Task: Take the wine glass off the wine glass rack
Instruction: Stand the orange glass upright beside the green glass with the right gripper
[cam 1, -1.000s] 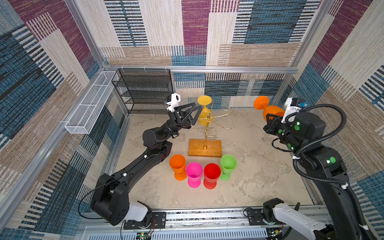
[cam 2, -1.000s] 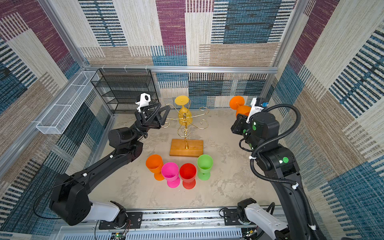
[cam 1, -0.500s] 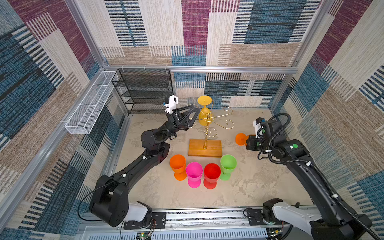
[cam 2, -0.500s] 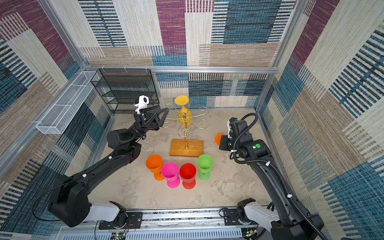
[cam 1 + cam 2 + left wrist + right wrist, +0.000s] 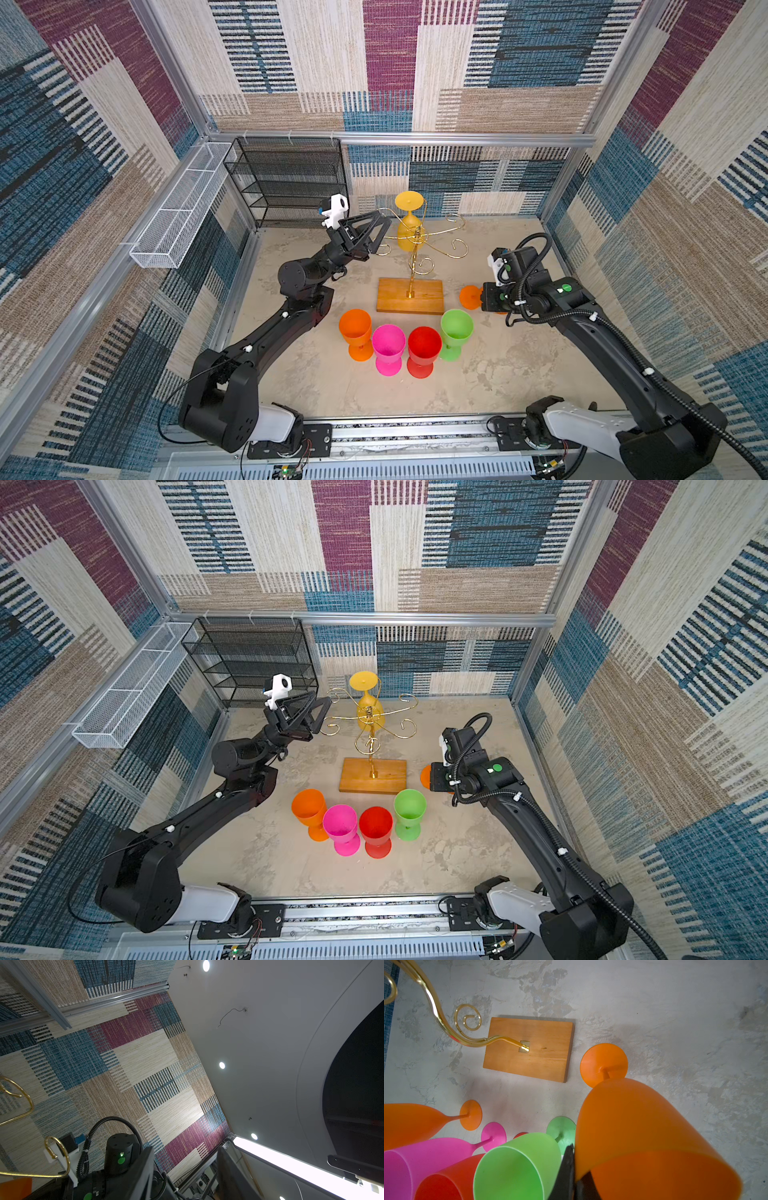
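While the left claw (image 5: 384,237) hovers at the height of the gold scroll arms, its fingers are spread with nothing between them. Its tips are just beside one curled arm of the wine glass rack (image 5: 410,291). A yellow wine glass (image 5: 405,243) hangs upside down on that rack, foot up and bowl down, close to the central post on the side toward the back wall. The rack's wooden base sits flat on the tabletop (image 5: 519,365).

In the right wrist view, the right claw (image 5: 575,1174) is pressed together on the rim of an orange wine glass (image 5: 643,1126), one finger outside the bowl and one inside. This glass is off the rack and tilted. Its round foot is low, just beside the short edge of the wooden base, and I cannot tell whether it touches the tabletop.

Four more glasses stand upright in a close row in front of the base: a second orange glass (image 5: 355,326), a pink glass (image 5: 388,340), a red glass (image 5: 424,343) and a green glass (image 5: 456,326).
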`<move>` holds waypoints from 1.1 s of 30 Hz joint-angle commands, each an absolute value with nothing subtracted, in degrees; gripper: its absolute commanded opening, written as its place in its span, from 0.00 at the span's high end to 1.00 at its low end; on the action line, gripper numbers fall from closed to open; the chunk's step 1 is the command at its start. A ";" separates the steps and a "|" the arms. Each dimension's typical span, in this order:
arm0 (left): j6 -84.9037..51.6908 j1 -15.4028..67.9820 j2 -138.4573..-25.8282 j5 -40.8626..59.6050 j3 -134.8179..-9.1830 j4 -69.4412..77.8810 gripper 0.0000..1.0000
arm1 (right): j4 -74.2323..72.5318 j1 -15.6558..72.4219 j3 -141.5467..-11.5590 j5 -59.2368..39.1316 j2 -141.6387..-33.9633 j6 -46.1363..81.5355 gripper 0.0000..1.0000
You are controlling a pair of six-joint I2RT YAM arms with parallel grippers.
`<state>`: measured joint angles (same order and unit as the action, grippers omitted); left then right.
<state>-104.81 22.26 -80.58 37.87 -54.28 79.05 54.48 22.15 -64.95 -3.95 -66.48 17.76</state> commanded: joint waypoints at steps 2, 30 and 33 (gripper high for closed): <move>-103.80 21.97 -80.43 38.97 -54.10 80.68 0.49 | 55.79 24.46 -64.57 -1.89 -68.31 17.66 1.00; -103.71 21.45 -80.16 39.55 -52.88 80.68 0.49 | 55.28 26.96 -65.65 0.13 -73.55 17.77 0.90; -103.78 21.36 -80.16 39.72 -52.78 80.68 0.49 | 55.37 27.18 -66.43 0.20 -74.20 17.69 0.87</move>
<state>-104.79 21.47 -80.58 39.03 -52.86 79.05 56.27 26.98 -65.67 -0.43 -73.84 17.78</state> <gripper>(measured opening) 0.515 0.123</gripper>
